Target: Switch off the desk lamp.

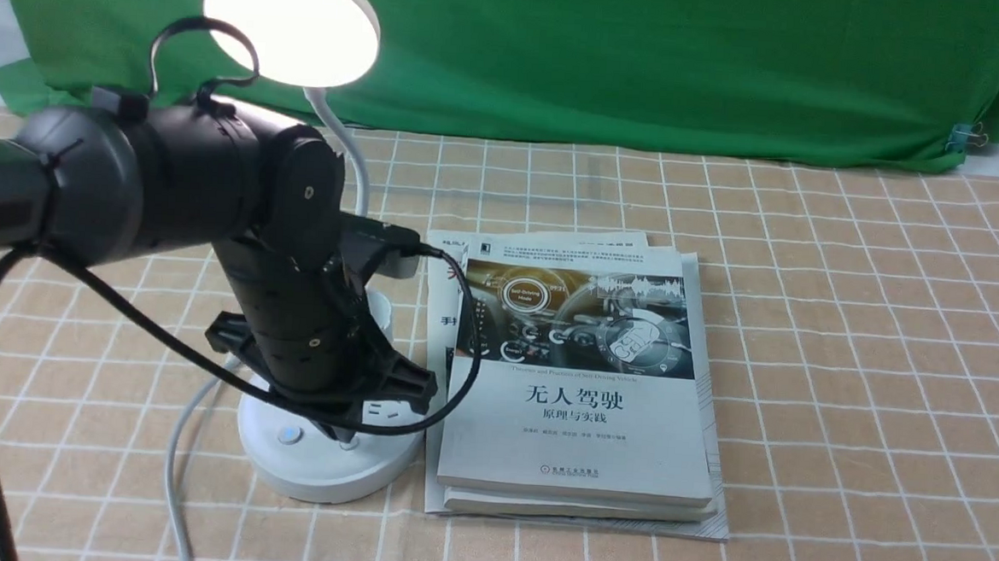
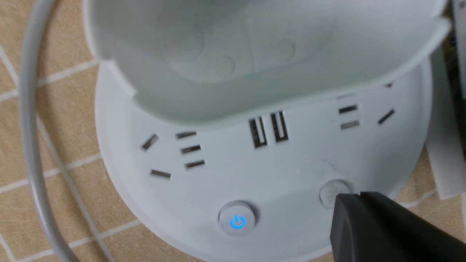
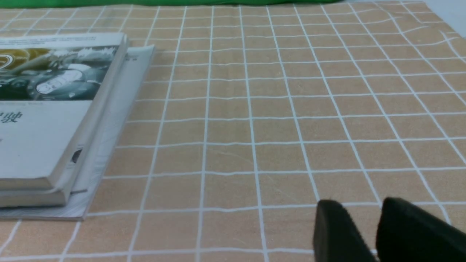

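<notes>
The white desk lamp stands at the table's left, its disc head (image 1: 291, 22) glowing bright above a thin neck (image 1: 348, 153). Its round base (image 1: 319, 468) carries sockets, a cup (image 2: 255, 54), a button with a blue lit power sign (image 2: 237, 218) and a plain round button (image 2: 329, 191). My left gripper (image 1: 344, 433) points down onto the base. In the left wrist view the left gripper (image 2: 349, 196) is shut, its tip at the edge of the plain button. My right gripper (image 3: 360, 203) hovers over bare cloth, its fingers slightly apart and empty.
A stack of books (image 1: 580, 379) lies right beside the lamp base and shows in the right wrist view (image 3: 47, 109). The lamp's white cable (image 1: 182, 460) runs off the front-left. A green cloth (image 1: 648, 57) hangs at the back over the checked tablecloth (image 1: 871, 377).
</notes>
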Available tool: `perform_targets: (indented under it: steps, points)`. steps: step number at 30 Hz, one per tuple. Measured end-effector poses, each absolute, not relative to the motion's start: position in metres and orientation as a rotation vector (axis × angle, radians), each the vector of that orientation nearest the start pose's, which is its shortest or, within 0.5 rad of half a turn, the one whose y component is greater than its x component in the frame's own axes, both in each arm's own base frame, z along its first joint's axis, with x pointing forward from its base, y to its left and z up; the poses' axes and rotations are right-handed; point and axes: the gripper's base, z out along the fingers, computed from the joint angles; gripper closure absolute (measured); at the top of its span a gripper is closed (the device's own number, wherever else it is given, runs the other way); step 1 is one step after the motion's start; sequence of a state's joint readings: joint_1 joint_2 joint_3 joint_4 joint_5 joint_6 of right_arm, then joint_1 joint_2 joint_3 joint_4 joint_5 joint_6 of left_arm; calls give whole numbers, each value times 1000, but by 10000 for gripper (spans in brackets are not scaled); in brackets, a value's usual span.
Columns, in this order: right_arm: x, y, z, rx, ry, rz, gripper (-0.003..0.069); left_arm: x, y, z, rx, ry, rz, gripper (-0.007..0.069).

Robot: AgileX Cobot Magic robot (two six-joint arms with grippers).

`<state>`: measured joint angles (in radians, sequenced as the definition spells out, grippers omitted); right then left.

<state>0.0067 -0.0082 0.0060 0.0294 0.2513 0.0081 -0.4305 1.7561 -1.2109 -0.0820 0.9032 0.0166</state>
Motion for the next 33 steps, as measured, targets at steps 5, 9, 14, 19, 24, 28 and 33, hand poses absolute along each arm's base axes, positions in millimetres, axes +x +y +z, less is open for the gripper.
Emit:
perform_targets:
  steps: [5, 9, 14, 19, 24, 28, 33]
  points:
    - [55, 1, 189, 21, 1733, 38, 416, 311, -149, 210, 589, 2889, -163, 629]
    - [55, 1, 189, 21, 1733, 38, 416, 316, -152, 191, 597, 2939, -148, 629]
    - [55, 1, 189, 21, 1733, 38, 416, 318, -152, 190, 602, 2934, -148, 629]
    - [55, 1, 189, 21, 1733, 38, 416, 315, -151, 198, 593, 2916, -155, 629]
    - [55, 1, 189, 21, 1733, 38, 416, 303, -146, 226, 581, 2853, -175, 629]
    - [55, 1, 189, 21, 1733, 38, 416, 273, -131, 252, 545, 2730, -208, 629]
    - [55, 1, 189, 21, 1733, 38, 416, 208, -101, 276, 428, 2391, -303, 629]
